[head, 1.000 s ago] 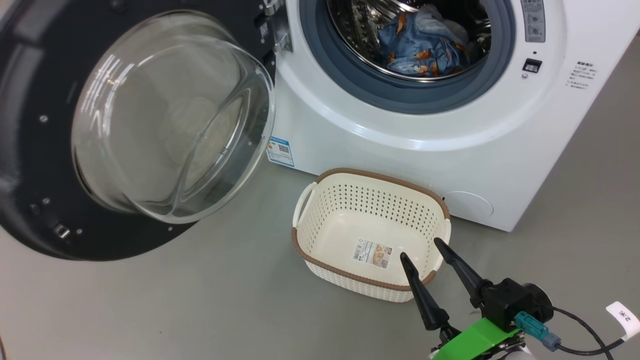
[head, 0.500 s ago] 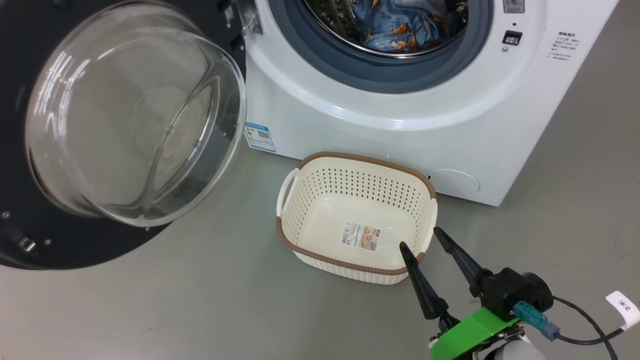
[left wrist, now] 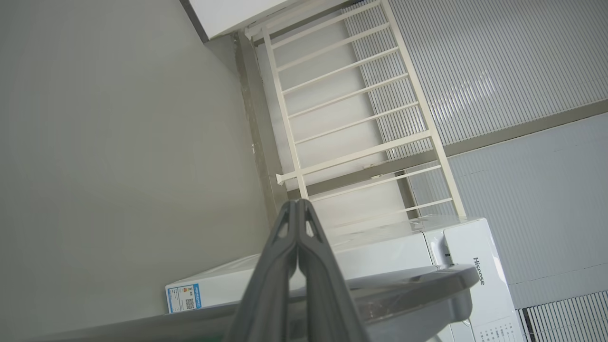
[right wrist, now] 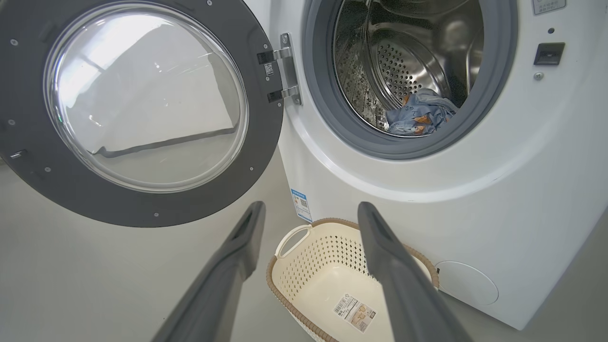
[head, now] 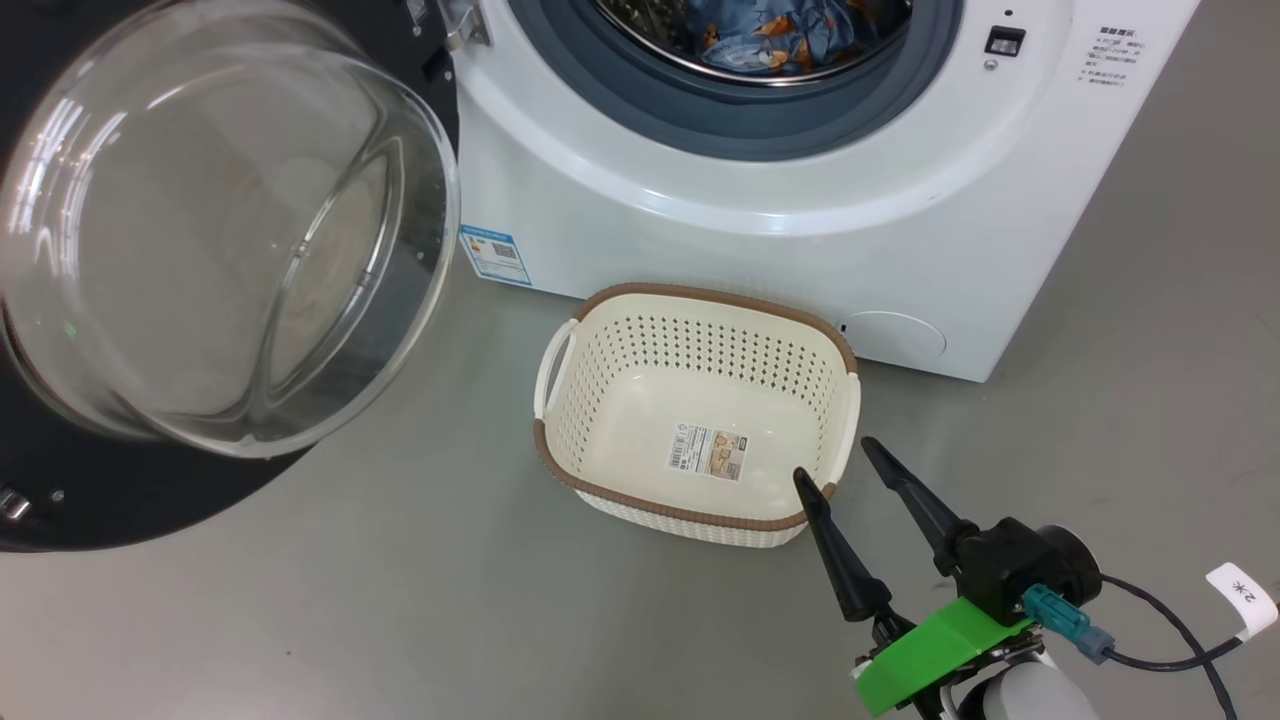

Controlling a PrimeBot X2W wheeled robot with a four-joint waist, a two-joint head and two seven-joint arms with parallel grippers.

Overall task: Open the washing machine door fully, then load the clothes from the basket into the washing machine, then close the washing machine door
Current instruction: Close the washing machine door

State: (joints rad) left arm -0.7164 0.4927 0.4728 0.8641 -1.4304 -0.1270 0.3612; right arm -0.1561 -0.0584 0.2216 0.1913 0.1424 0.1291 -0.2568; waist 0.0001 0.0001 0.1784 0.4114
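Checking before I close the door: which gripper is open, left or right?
The right gripper: its two fingers stand spread apart by a corner of the basket. The left gripper has its fingers pressed together.

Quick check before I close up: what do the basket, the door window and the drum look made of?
Basket: matte cream plastic, moulded holes, brown woven-look rim. Door window: clear glossy glass, probably, with sharp reflections. Drum: shiny perforated metal, likely steel.

Basket [head: 700, 350] on floor [head: 400, 600], just before washing machine [head: 760, 250]. Door [head: 200, 250] hangs left of it. Clothes [head: 770, 40] in drum [right wrist: 408, 66]. My right gripper [head: 834, 457] at basket's near right corner.
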